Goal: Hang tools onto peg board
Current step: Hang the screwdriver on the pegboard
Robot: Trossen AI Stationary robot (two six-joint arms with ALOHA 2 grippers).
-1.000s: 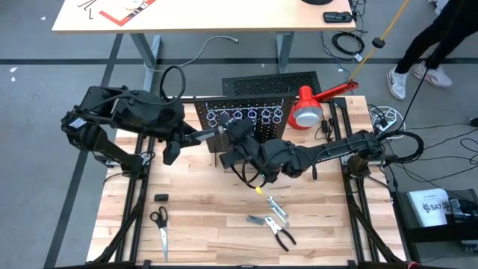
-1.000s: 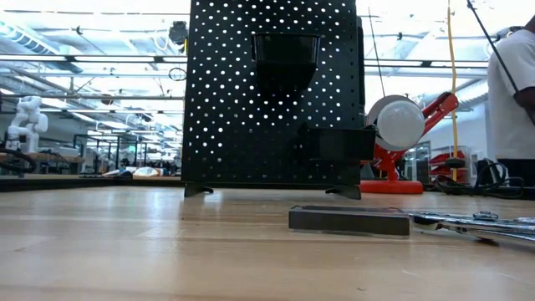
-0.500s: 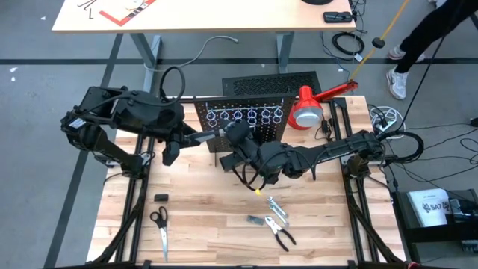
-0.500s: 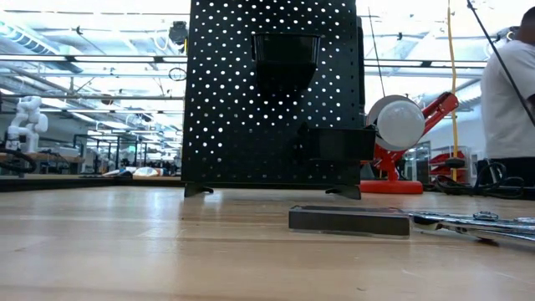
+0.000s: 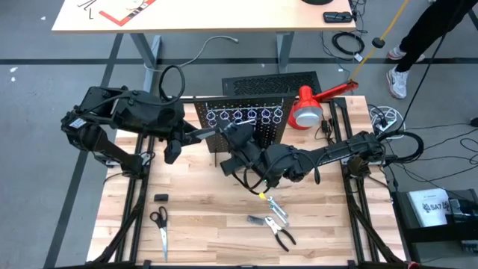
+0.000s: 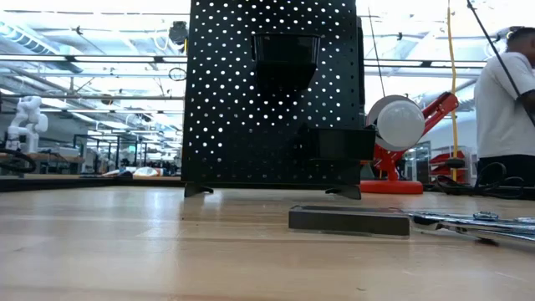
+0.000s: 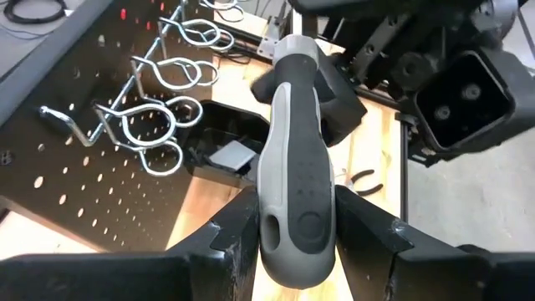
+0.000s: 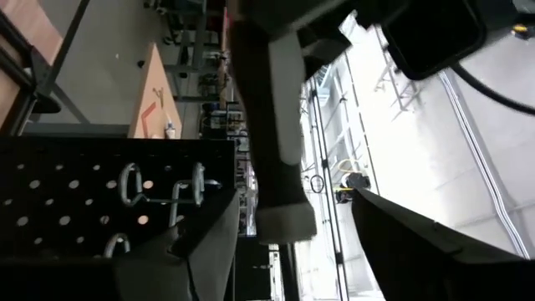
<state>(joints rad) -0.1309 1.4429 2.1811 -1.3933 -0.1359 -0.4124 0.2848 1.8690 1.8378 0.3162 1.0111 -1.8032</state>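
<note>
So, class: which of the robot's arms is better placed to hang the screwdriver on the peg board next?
The left. Its gripper is shut on the screwdriver, right beside the peg board and its silver rings. The right gripper stands open around the handle, holding nothing.

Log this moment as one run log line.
left gripper: shut on screwdriver | right gripper: open beside screwdriver | peg board: rings empty

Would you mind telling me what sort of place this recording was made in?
Most likely a robotics lab or workshop. The wooden table sits in an open hall with ceiling rails and rows of benches, a small white robot stands in the background, and loose cables lie on the floor.
</note>
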